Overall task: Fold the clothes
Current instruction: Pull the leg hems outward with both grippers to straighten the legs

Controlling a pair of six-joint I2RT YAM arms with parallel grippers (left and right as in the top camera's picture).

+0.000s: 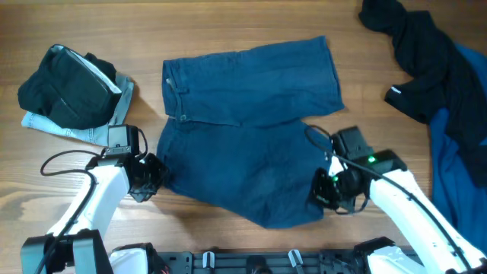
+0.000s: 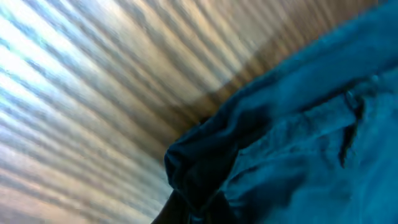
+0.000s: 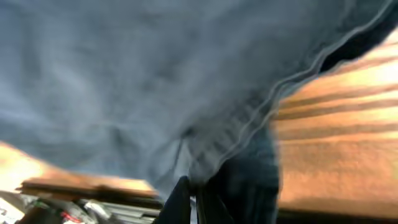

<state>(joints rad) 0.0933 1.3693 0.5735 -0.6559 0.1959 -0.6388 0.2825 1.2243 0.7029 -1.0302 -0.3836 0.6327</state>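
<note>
The dark teal-blue shorts [image 1: 243, 129] lie spread out, their near side partly raised, in the middle of the wooden table, waistband to the left and legs to the right. At the near left corner of the waistband my left gripper [image 1: 154, 176] is shut on a pinch of the fabric [image 2: 205, 168]. My right gripper [image 1: 326, 190] is shut on the hem of the near leg [image 3: 249, 130] at the shorts' near right corner. Both sets of fingertips are mostly buried in cloth in the wrist views.
A folded stack of black and pale-denim clothes [image 1: 72, 95] sits at the far left. A heap of black and brighter blue garments [image 1: 441, 84] fills the right side. The table's front edge with the arm bases [image 1: 251, 262] lies just behind both grippers.
</note>
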